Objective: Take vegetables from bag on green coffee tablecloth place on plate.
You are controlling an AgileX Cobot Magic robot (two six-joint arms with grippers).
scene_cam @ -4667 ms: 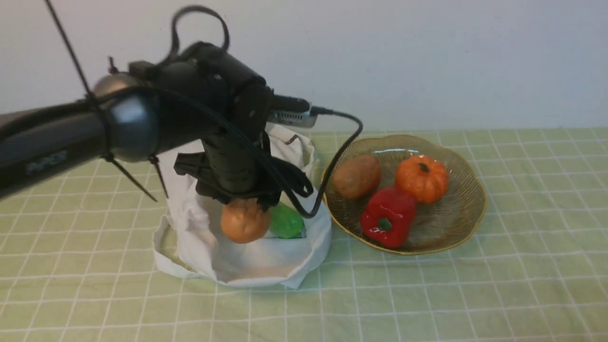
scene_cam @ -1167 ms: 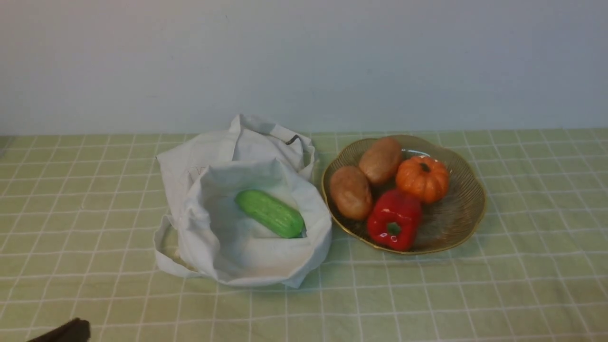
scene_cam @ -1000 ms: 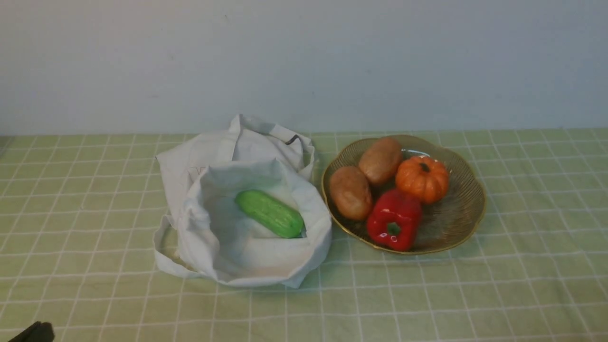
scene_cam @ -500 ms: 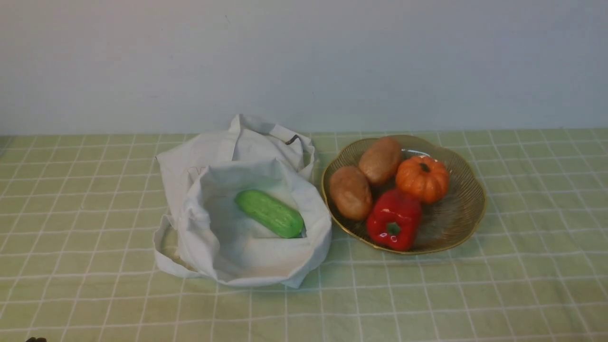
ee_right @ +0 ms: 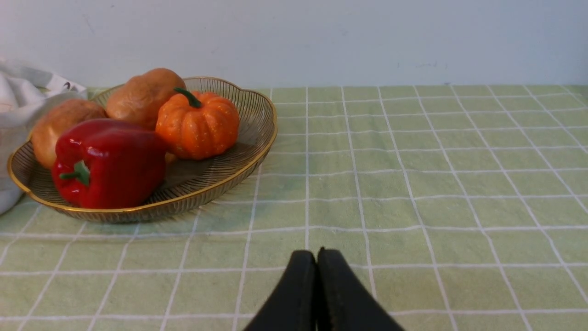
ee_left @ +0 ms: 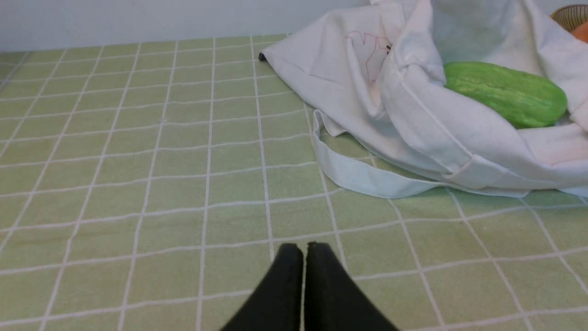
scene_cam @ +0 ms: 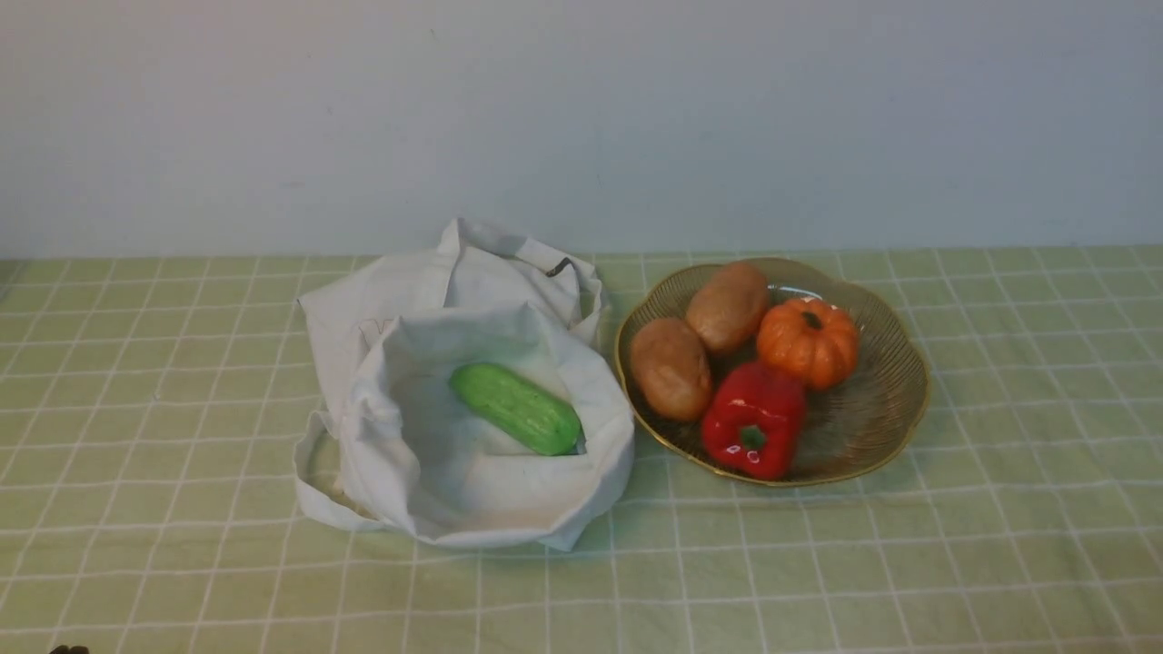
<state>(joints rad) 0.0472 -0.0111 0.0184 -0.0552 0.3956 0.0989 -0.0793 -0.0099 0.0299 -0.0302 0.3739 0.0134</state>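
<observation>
Grippers low over tablecloth (scene_cam: 818, 563): left gripper (ee_left: 304, 250) fingers pressed together, empty; right gripper (ee_right: 317, 256) likewise.

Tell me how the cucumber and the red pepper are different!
The cucumber is green, long and rounded; the pepper is red, blocky and lobed, with a green stem. The cucumber lies alone in the white bag, while the pepper sits on the gold plate beside two potatoes and a pumpkin. So the pepper is already where it belongs; the cucumber is not. Both look glossy.
</observation>
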